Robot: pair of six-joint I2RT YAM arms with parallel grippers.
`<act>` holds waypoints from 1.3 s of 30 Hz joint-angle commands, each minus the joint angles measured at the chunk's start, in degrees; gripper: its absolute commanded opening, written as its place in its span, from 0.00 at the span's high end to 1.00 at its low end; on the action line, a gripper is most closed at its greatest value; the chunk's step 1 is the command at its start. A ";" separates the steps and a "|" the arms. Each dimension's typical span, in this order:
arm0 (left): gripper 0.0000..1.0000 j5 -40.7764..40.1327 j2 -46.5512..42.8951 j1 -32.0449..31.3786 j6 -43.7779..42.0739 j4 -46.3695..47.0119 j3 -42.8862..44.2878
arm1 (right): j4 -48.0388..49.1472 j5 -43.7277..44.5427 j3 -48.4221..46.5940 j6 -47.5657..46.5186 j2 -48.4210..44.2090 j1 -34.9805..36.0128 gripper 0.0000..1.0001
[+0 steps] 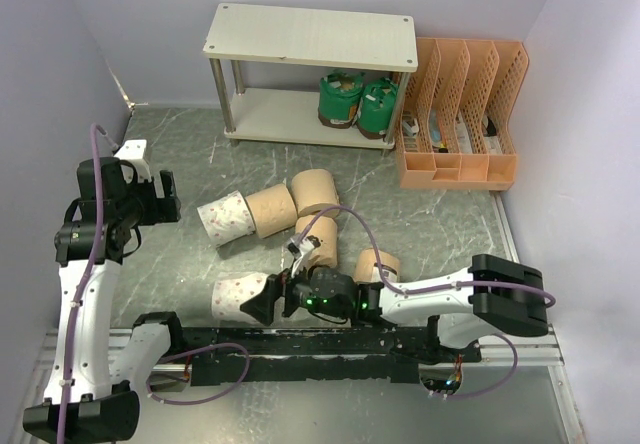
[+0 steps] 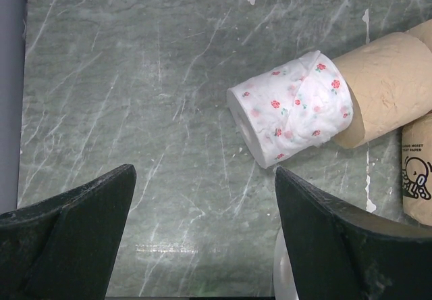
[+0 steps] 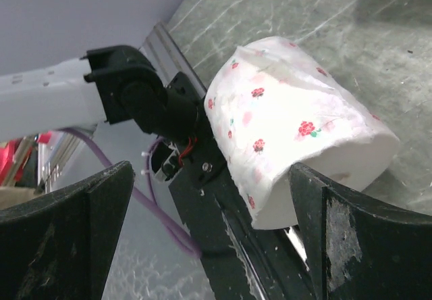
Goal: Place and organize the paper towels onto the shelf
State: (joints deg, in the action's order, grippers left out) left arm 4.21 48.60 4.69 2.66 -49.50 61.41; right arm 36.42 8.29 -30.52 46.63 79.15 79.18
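The cream two-tier shelf [image 1: 310, 36] stands at the back with two green-wrapped rolls [image 1: 355, 101] on its lower board. Several rolls lie on the table: a white flowered roll [image 1: 225, 214], two bare tan rolls [image 1: 270, 209] [image 1: 315, 191] and two tan labelled rolls [image 1: 318, 241] [image 1: 377, 265]. A second white flowered roll [image 1: 236, 297] lies near the front edge. My right gripper [image 1: 260, 302] is open with this roll [image 3: 290, 117] just ahead of its fingers. My left gripper [image 1: 160, 198] is open and empty; its view [image 2: 204, 171] shows the first flowered roll [image 2: 290, 107] ahead.
An orange perforated file organizer [image 1: 460, 114] stands right of the shelf. Grey walls close in the left, back and right. The black arm-mount rail [image 1: 320, 349] runs along the near edge, right in front of the front flowered roll.
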 commanded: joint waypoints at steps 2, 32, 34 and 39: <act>0.05 -0.26 -0.17 0.59 0.42 1.75 -0.19 | -3.58 10.24 -2.61 3.07 2.13 0.55 0.00; 0.05 -0.34 0.44 0.59 0.24 1.67 -0.15 | -8.78 16.38 -8.61 2.30 7.33 2.12 0.40; 0.05 -0.47 0.44 0.59 0.24 1.74 -0.15 | -9.24 16.16 -9.07 2.15 7.15 2.12 0.40; 0.05 -0.57 0.36 0.66 0.32 1.81 -0.15 | -11.66 15.19 -11.55 1.01 7.78 2.11 0.54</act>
State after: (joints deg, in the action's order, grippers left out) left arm 4.25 49.25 4.73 2.63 -49.19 61.41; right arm 24.88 23.92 -39.24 48.80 86.39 81.03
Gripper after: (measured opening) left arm 0.945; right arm 0.502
